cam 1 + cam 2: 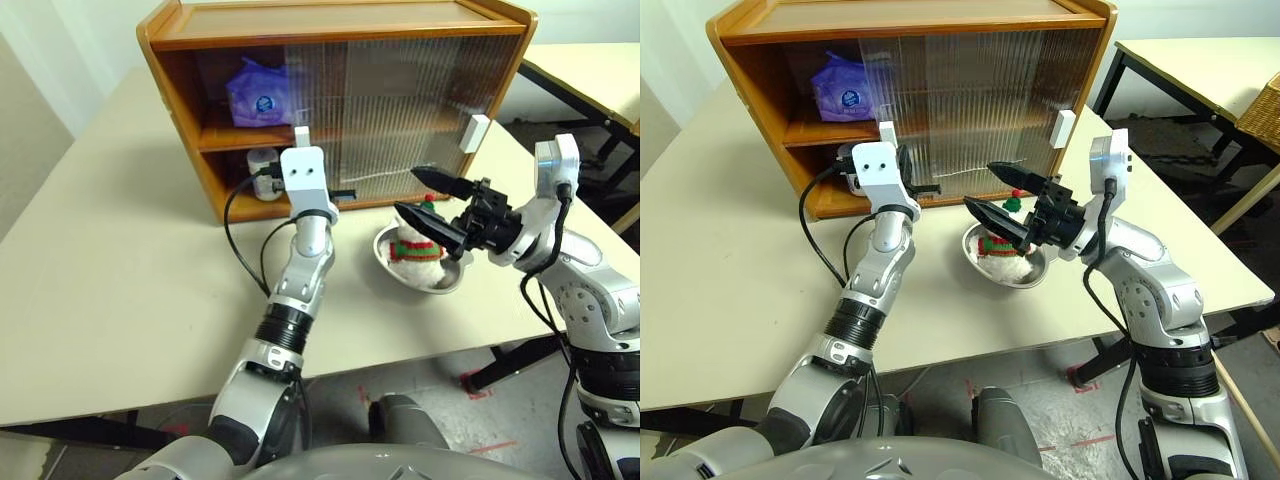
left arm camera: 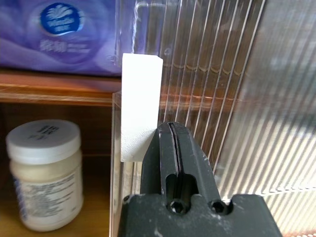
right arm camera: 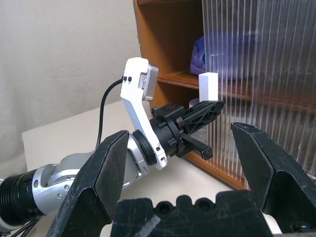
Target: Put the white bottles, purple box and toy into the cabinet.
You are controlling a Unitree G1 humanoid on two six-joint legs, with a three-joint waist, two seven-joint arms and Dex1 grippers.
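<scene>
The cabinet (image 1: pixel 340 30) stands at the back of the table, its left end uncovered. On its upper shelf lies the purple box (image 1: pixel 258 92). A white bottle (image 2: pixel 44 173) stands on the lower shelf below it. My left gripper (image 2: pixel 170 127) is shut, its tip against the white handle (image 2: pixel 140 106) of the left ribbed sliding door. The toy (image 1: pixel 415 250), a white plush with a red-green scarf, sits in a steel bowl (image 1: pixel 440 282) in front of the cabinet. My right gripper (image 1: pixel 425 200) hangs open just above the toy, holding nothing.
The second door's white handle (image 1: pixel 474 133) sits at the cabinet's right end. The beige table (image 1: pixel 100 250) has bare room on the left and its front edge is close below the bowl. Another table (image 1: pixel 590 70) stands at the back right.
</scene>
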